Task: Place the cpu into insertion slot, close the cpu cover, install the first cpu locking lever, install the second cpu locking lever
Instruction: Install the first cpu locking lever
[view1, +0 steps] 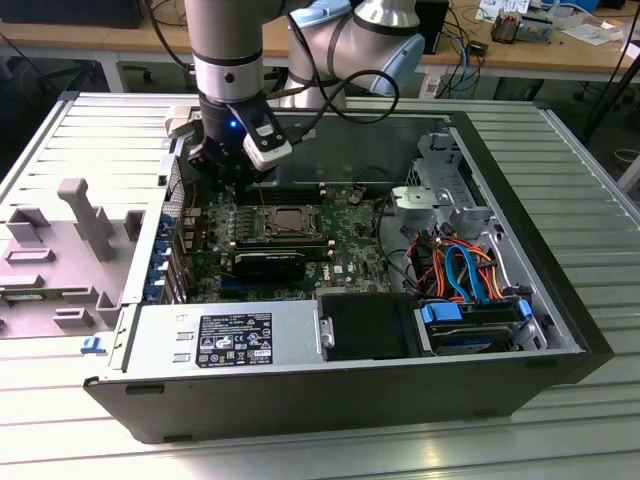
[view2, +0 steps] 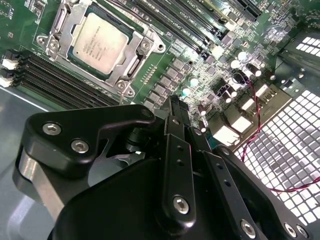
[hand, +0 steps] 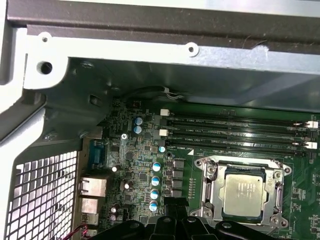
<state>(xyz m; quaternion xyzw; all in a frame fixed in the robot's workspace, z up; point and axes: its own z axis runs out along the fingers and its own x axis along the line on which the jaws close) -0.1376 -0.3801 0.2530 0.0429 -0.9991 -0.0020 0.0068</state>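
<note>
One cpu (view2: 101, 44) sits seated in the slot (view2: 131, 64) on the green board (view2: 200, 55), framed by the cover (view2: 62, 22). Pincer (view2: 176, 107) hovers above the board beside the slot, near the case's rear wall (hand: 165, 75), pressed together and holding nothing.

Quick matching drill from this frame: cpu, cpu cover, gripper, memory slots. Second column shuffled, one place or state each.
Things:
1. cpu
2. cpu cover
3. gripper
4. memory slots

Places or states:
A. long, black, parallel, running alongside the socket
B. seated in the insertion slot, silver-grey top showing
C. off to one side of the socket, over small capacitors, holding nothing
D. silver frame lying down around the chip

Pairs: 1-B, 2-D, 3-C, 4-A
</note>
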